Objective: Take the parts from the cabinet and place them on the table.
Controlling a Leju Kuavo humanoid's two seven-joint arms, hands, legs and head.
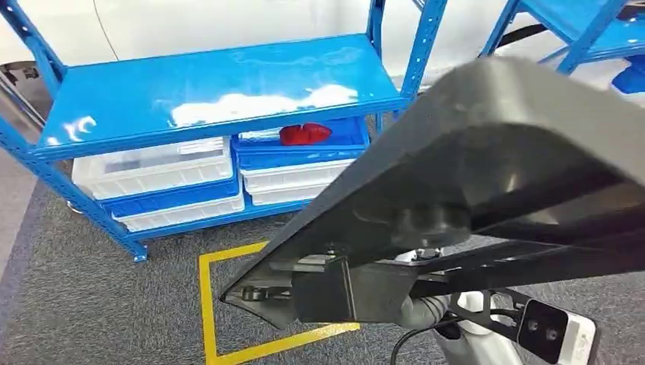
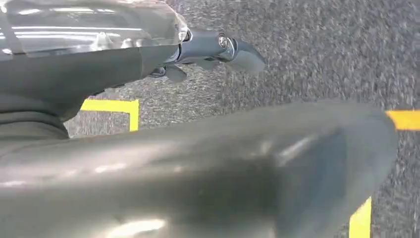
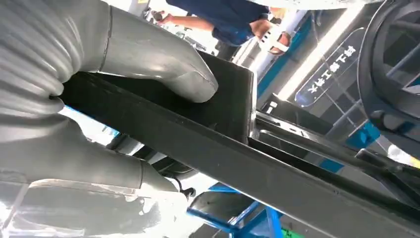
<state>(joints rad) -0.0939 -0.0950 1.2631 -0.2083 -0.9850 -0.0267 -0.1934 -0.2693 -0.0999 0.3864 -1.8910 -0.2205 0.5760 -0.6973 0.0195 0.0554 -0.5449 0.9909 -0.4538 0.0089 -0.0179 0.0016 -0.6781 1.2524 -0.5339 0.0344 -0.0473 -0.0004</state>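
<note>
A square of yellow tape (image 1: 209, 304) is marked on the grey carpet (image 1: 91, 304) just in front of the blue rack. In the right wrist view a person in a dark blue top (image 3: 233, 17) stands in the background, one arm stretched out to the side, near a dark sign with white characters (image 3: 332, 69).
</note>
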